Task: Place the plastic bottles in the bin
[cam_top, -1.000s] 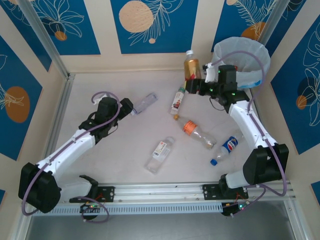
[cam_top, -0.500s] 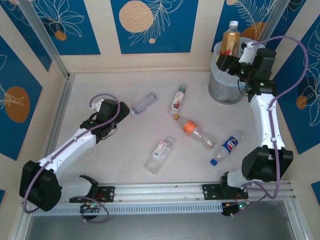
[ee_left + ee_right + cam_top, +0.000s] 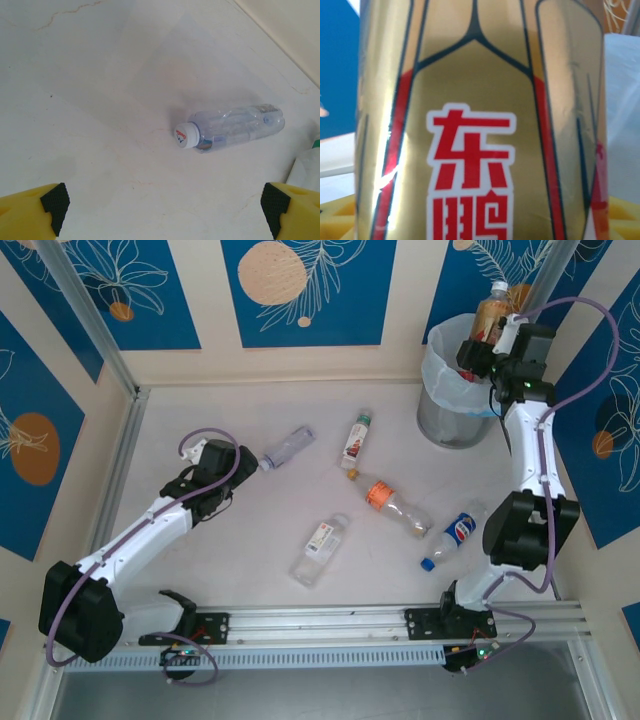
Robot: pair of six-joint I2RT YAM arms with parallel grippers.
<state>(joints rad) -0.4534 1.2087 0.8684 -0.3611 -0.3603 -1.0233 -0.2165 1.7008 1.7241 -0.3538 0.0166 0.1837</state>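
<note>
The right pincer [image 3: 478, 343] is clenched on the gold-labelled bottle [image 3: 491, 312], which is held upright, long axis vertical, over the bin [image 3: 450, 420] at the far right corner of the desk [image 3: 250, 540]. From overhead the bottle is seen above the far side of the bin's bag-lined mouth, so a drop is judged to depend on whether its base is truly inside the rim; this cannot be told for certain. In the right wrist view the gold label [image 3: 480, 125] carries red characters outlined in white, read as 东鹏, with red and dark lines around them. The left pincer [image 3: 250, 458] is released, jaws spread wide, low over the desk, left of its middle. Just ahead of it lies a clear bottle [image 3: 230, 132] on its side, cap end [image 3: 187, 136] toward the pincer; the red mark on the white cap is too small to be read. This bottle is nearer the left arm. Toward the near right corner a blue-labelled bottle [image 3: 458, 530] is seen, its round emblem resembling the Pepsi logo.
</note>
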